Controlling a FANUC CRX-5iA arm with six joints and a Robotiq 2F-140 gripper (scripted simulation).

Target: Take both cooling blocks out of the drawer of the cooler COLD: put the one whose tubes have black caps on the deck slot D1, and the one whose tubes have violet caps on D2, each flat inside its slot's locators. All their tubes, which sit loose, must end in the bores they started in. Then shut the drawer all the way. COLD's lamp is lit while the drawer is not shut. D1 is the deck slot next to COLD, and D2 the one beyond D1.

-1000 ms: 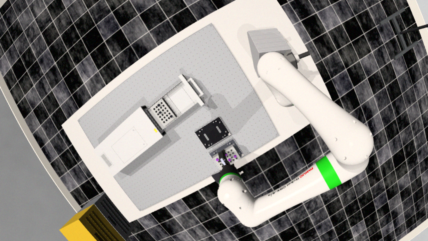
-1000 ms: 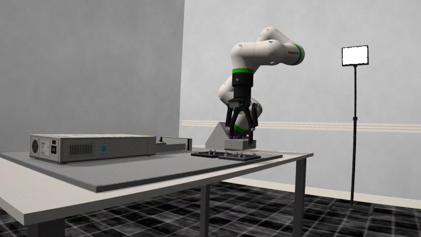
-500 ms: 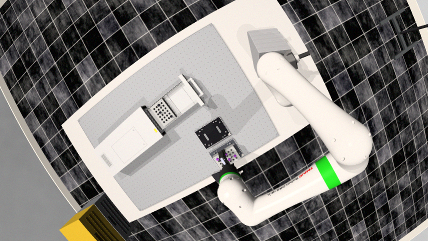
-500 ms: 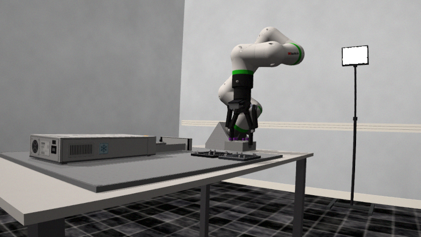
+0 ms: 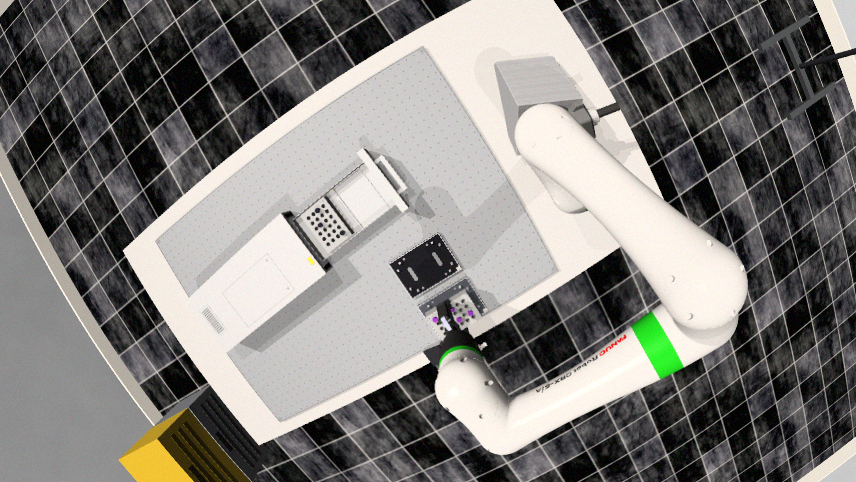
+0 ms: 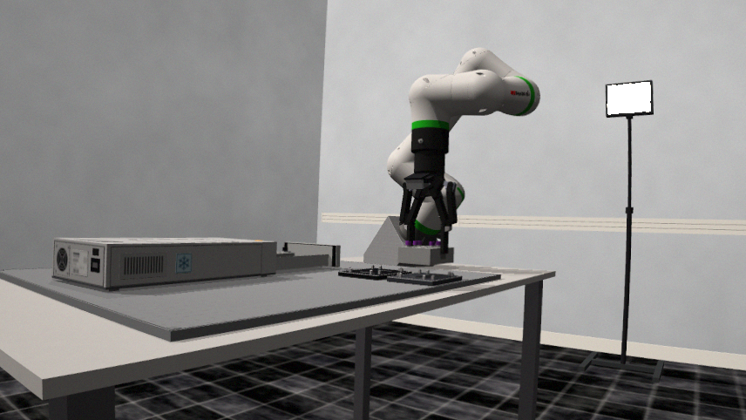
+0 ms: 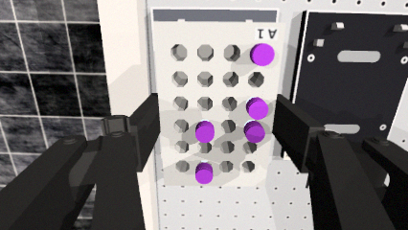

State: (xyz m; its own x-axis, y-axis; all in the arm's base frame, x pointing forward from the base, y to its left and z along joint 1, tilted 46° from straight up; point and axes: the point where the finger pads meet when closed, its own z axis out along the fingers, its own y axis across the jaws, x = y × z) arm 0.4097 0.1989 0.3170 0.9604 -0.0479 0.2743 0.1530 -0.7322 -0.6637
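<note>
fingers (image 5: 443, 309) (image 6: 444, 245) grip violet-capped block (image 5: 463, 310) (image 6: 417, 255) (image 7: 217, 115) | seemingly above D2 (image 5: 466, 286) (image 6: 423, 279) (image 7: 213, 14) | near table edge (image 5: 491, 325) (image 6: 470, 297) (image 7: 122, 72)

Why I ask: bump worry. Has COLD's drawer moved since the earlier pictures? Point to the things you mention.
No: in the top view, the drawer (image 5: 382, 181) (image 6: 308, 260) sticks out just as far from COLD's housing (image 5: 257, 290) (image 6: 221, 263).
</note>
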